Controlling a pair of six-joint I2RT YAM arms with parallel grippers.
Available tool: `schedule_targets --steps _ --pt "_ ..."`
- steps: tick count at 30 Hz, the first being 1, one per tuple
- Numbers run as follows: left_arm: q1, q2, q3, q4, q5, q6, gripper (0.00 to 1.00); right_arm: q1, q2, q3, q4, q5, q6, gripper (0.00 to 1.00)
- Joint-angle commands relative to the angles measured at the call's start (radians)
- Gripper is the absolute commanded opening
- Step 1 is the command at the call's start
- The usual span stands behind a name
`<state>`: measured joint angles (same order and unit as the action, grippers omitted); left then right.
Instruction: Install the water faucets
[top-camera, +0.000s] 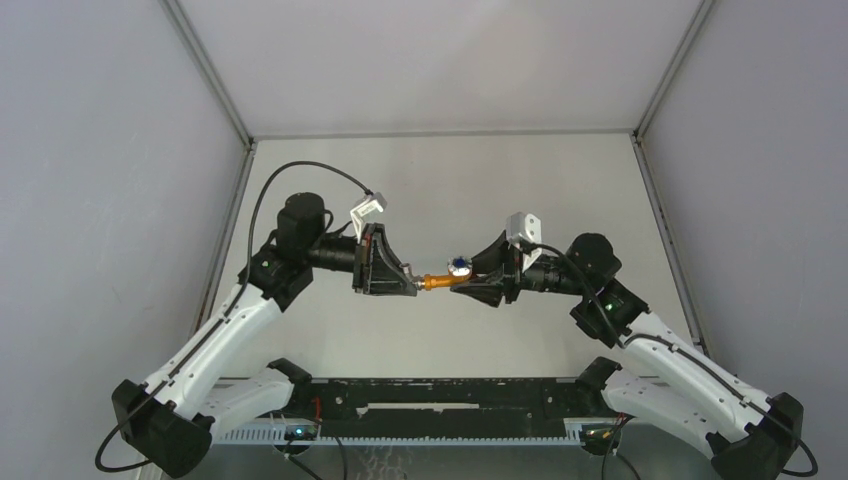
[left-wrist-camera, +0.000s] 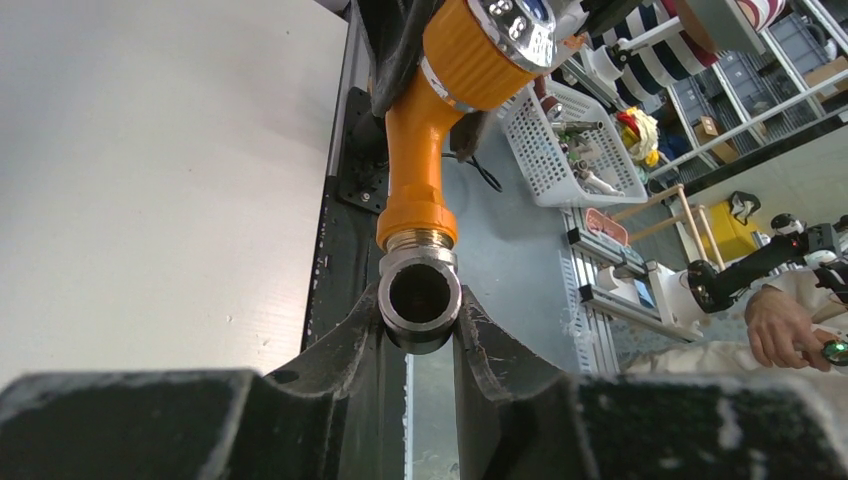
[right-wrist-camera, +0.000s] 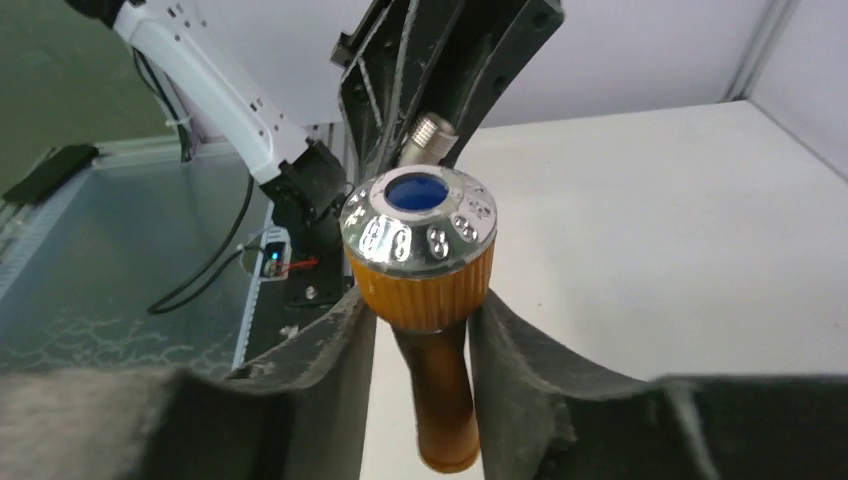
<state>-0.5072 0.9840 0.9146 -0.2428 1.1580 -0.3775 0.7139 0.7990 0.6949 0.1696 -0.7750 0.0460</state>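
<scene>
Your left pincer: nearly closed, clamping the grey fitting between its fingertips | your right pincer: jaws pressed on the orange tap body below its silvery cap | tap's threaded end meets the fitting, between both pincers.

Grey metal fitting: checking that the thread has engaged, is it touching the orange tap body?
Touching. The left wrist view shows the threaded end of the orange tap body seated in the grey metal fitting, with no gap.

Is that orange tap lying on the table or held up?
Held up. The orange tap spans both grippers: left gripper clamps its grey fitting, right gripper pinches its body.
</scene>
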Motion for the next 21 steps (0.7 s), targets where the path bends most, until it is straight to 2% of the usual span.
schedule_targets --steps 1,3,4,5,7,10,12,15,21 --pt "0.006 -0.003 0.067 0.034 0.035 -0.015 0.00 0.004 0.000 0.035 0.097 0.082 0.075 0.32" --pt "0.006 0.001 0.070 0.033 0.027 -0.011 0.00 0.004 0.007 0.035 0.105 0.086 0.116 0.05" --pt "0.006 0.002 0.073 0.034 0.016 -0.007 0.00 0.004 0.013 0.035 0.104 0.089 0.139 0.00" --pt "0.007 0.003 0.076 0.033 0.004 -0.008 0.07 0.004 0.017 0.035 0.098 0.093 0.159 0.00" --pt "0.007 0.007 0.084 0.026 0.001 -0.003 0.36 0.005 0.015 0.035 0.084 0.128 0.190 0.00" --pt "0.006 -0.017 0.071 0.034 -0.059 -0.003 0.57 0.006 0.001 0.031 0.075 0.192 0.235 0.00" --pt "0.006 -0.053 0.037 0.103 -0.113 -0.054 0.68 0.007 -0.013 0.013 0.102 0.217 0.257 0.00" --pt "0.007 -0.096 -0.022 0.226 -0.197 -0.126 0.78 0.007 -0.018 -0.012 0.143 0.227 0.277 0.00" --pt "0.007 -0.099 -0.043 0.216 -0.286 -0.165 0.83 0.007 -0.015 -0.035 0.211 0.240 0.316 0.00"
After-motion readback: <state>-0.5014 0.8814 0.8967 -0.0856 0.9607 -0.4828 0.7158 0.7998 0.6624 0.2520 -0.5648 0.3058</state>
